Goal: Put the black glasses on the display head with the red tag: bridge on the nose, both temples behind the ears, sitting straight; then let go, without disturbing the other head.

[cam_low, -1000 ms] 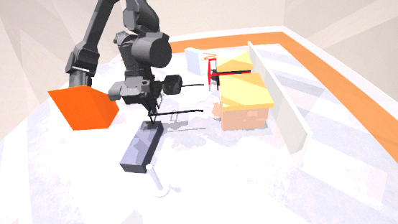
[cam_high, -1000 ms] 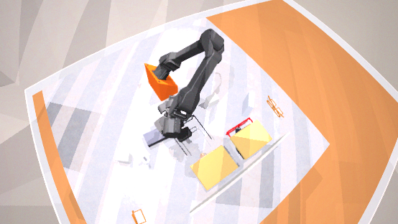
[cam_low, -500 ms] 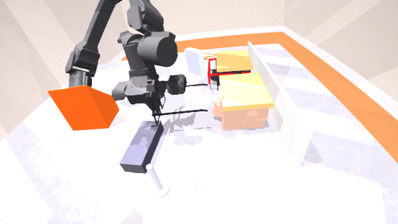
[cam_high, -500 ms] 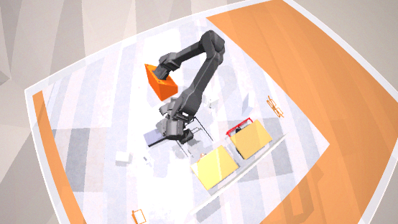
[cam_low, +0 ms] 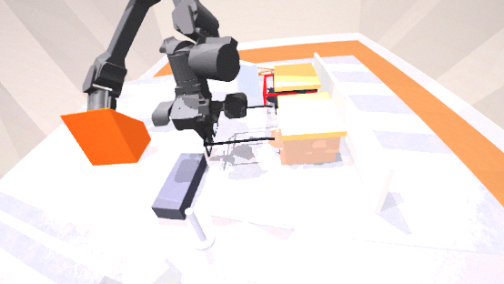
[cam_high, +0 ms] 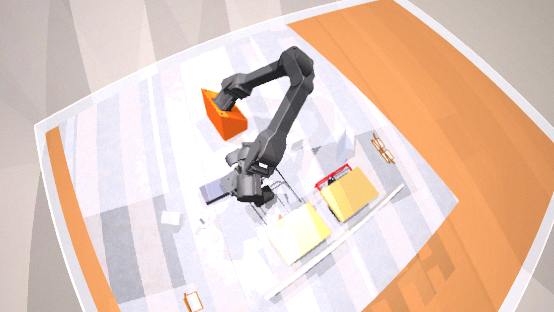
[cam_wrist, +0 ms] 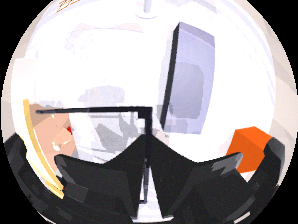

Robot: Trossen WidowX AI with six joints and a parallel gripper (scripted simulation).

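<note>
My gripper point(cam_low: 208, 136) point(cam_wrist: 147, 137) is shut on the black glasses point(cam_low: 241, 141) point(cam_wrist: 95, 110) by their front frame. Both temples are unfolded and point at the nearer display head point(cam_high: 300, 232) point(cam_low: 309, 152) point(cam_wrist: 52, 135). In the exterior view the temple tips appear close to its face side; whether they touch is unclear. The glasses are held above the table. A small red patch point(cam_low: 279, 152) point(cam_wrist: 69, 131), seemingly the red tag, shows low on the nearer head's front. The other head point(cam_high: 350, 192) point(cam_low: 296, 75) wears red glasses point(cam_low: 291, 94). Ears and noses are mostly hidden.
A grey-lilac box point(cam_high: 215, 190) point(cam_low: 177, 182) point(cam_wrist: 192, 80) lies below the gripper. A white post point(cam_low: 196, 228) stands beside it. A long low white wall point(cam_high: 335, 240) runs behind the heads. A pale panel point(cam_high: 345, 145) point(cam_low: 249, 82) stands near the other head. An orange block point(cam_high: 232, 125) point(cam_low: 109, 141) is at the arm's base.
</note>
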